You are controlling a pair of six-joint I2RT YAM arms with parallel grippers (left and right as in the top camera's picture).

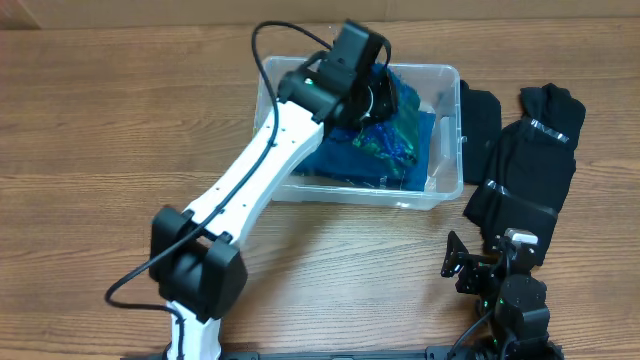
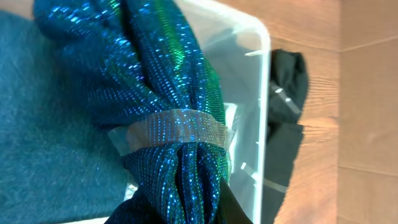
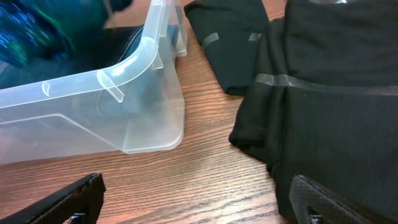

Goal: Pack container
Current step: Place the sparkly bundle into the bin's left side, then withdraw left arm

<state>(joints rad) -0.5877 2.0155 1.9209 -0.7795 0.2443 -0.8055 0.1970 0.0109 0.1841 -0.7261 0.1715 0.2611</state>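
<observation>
1. Clear, colourless rectangular plastic container [image 1: 447,150] with rounded corners: it stood on the brown wood-grain table [image 1: 100,130], towards the far edge and about midway across.
2. Flat dark-blue cloth [image 2: 37,155]: we recorded it lying inside the container, covering the base.
3. Glittering blue-green fabric bundle [image 2: 168,93], bound round with a band of clear tape: it was inside the container, on top of the blue cloth.
4. Left gripper [image 1: 375,95]: it was positioned over the container at the glittering bundle. It gripped the bundle.
5. Right gripper [image 3: 198,183]: its jaws were spread wide and held nothing. It hovered low over the table near the container's corner.
6. Large black taped cloth bundle [image 1: 530,160]: it lay on the table to the right of the container.
7. Smaller black folded cloth [image 1: 480,120]: it lay just beside the container's right wall.
</observation>
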